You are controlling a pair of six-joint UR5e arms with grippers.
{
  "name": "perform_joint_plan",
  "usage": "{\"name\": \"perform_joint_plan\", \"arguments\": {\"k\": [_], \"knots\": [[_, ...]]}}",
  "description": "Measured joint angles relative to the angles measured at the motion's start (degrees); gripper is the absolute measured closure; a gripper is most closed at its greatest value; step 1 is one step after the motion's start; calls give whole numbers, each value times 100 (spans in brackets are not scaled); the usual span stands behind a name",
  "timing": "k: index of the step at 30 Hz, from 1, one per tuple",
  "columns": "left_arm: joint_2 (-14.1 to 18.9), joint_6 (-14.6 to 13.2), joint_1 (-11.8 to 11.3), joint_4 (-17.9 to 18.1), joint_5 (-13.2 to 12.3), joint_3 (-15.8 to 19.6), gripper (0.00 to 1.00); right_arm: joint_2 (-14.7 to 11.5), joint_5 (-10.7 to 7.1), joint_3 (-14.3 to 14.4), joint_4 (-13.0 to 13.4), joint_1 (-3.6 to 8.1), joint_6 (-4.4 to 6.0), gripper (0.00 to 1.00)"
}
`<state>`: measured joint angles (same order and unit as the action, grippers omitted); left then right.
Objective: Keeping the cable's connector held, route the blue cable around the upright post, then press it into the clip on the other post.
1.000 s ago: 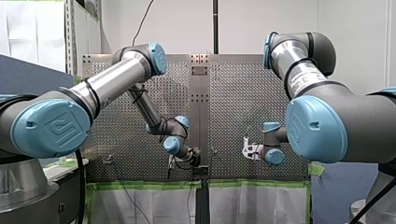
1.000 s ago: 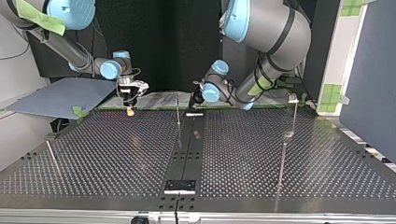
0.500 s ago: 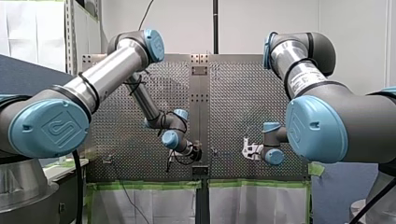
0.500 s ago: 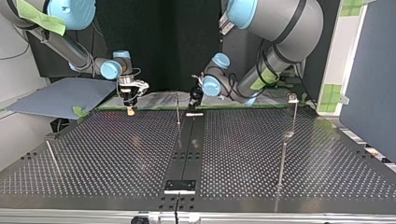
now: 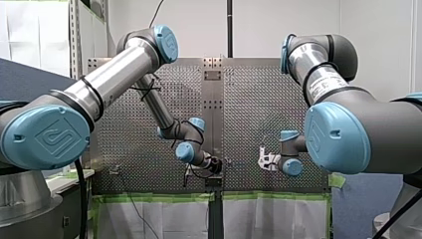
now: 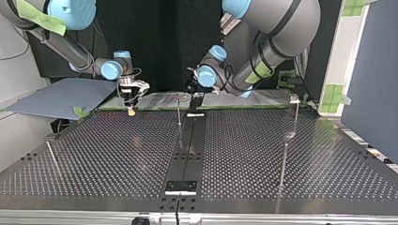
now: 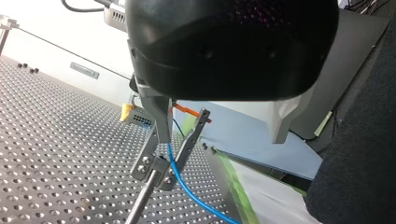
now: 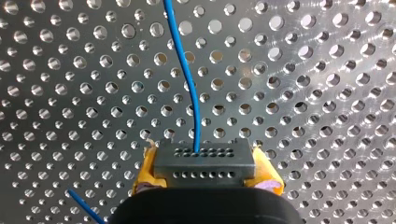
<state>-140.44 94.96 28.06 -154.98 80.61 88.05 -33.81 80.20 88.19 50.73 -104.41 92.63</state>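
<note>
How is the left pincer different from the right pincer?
The right pincer has yellow pads; the left pincer has grey fingers. The right pincer is shut on the connector; the left pincer's fingers stand apart, beside the clip. Both are by the blue cable.

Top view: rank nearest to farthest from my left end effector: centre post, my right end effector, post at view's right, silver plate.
1. Centre post, beside my left end effector.
2. My right end effector, view's left.
3. Post at view's right.
4. Silver plate, near edge.
</note>
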Motion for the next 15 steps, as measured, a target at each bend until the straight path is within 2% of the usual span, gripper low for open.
{"name": "perform_joint_plan", "arguments": {"k": [7,15], "knots": [[2,21,49,152,85,0,0,1,-3,0,0,3,34,100],[4,71,79,155,123,0,0,1,-3,-1,0,3,49,100]]}}
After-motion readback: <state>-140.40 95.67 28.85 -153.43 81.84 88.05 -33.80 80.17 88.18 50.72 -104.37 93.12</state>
